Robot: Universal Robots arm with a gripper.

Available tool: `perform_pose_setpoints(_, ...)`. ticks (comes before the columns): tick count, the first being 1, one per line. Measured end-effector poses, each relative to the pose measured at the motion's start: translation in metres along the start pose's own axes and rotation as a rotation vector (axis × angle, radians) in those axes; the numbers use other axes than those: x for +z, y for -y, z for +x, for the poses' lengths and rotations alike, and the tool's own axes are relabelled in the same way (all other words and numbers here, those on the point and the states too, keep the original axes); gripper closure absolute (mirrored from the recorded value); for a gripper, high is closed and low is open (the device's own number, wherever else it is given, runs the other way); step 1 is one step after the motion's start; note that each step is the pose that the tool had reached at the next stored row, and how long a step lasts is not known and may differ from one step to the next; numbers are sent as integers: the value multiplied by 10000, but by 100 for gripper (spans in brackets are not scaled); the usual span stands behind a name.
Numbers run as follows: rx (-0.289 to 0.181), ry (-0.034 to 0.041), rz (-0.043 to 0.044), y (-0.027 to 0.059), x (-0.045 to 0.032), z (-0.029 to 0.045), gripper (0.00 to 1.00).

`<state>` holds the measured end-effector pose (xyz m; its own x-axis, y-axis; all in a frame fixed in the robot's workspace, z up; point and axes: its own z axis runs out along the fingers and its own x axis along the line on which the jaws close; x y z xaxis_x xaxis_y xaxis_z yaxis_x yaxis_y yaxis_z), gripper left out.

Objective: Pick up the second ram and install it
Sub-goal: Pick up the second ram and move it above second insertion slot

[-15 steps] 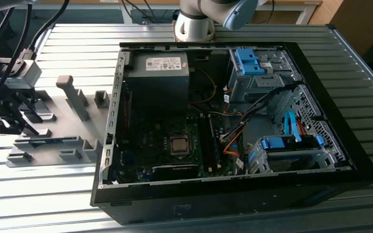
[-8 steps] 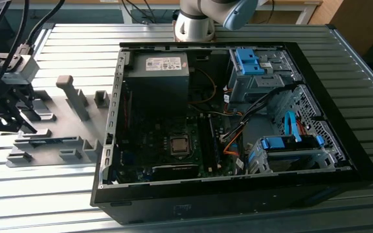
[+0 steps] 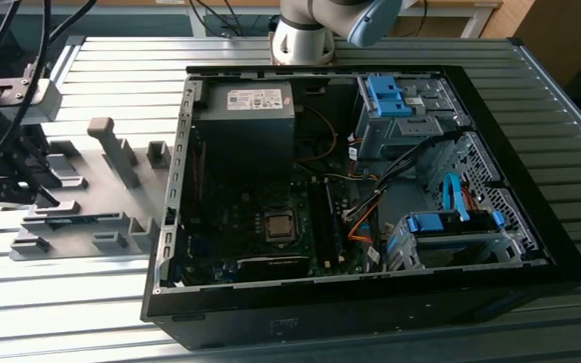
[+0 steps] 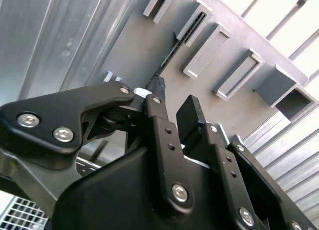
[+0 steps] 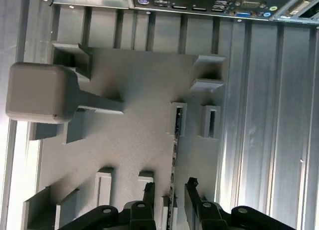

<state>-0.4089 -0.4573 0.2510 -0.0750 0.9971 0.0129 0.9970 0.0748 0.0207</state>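
Observation:
The second ram [image 5: 174,155] stands on edge in the grey fixture plate [image 5: 134,140], one end in a slotted block [image 5: 178,119]. In the first wrist view it is a thin dark line running down between my fingers. My gripper [image 5: 170,191] is open and straddles the stick's near end, with one black finger [image 5: 148,191] on each side and a gap to the board. The second wrist view shows the same stick [image 4: 172,53] leading to the gripper [image 4: 172,101]. In the exterior view the gripper [image 3: 30,195] hangs over the fixture at the exterior view's left, by the bluish stick [image 3: 76,219].
An open computer case [image 3: 169,227] with motherboard, black memory slots [image 3: 323,215] and blue drive cages fills the exterior view's middle. Its rear ports [image 5: 199,3] face the fixture. A tall grey post [image 3: 117,147] and other grey blocks rise from the plate. Cables hang at the exterior view's left.

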Motion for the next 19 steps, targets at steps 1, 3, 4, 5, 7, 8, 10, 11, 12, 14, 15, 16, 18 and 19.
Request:
perform_pose_setpoints(1, -180, -4, 2, 0, 1, 0, 63)
perform_pose_setpoints(3, -534, -11, 7, 0, 2, 0, 63)
perform_pose_setpoints(4, -714, -15, 9, 0, 2, 0, 63)
perform_pose_setpoints(5, -893, -19, 11, 0, 3, 0, 63)
perform_pose_setpoints(7, -1270, -27, 15, 0, 4, 0, 63)
perform_pose_setpoints(8, -1450, -31, 18, 0, 5, 0, 63)
perform_pose_setpoints(10, -1809, -38, 23, 0, 6, 0, 63)
perform_pose_setpoints(11, -1989, -42, 25, 0, 6, 0, 63)
perform_pose_setpoints(12, -2179, -46, 27, 0, 7, 0, 63)
perform_pose_setpoints(14, -2544, -53, 32, 0, 8, 0, 63)
perform_pose_setpoints(15, -2724, -57, 35, 0, 8, 0, 63)
perform_pose_setpoints(16, -2904, -61, 36, 0, 9, 0, 63)
perform_pose_setpoints(18, -3264, -68, 41, 0, 10, 0, 63)
perform_pose_setpoints(19, -3454, -72, 44, 0, 11, 0, 63)
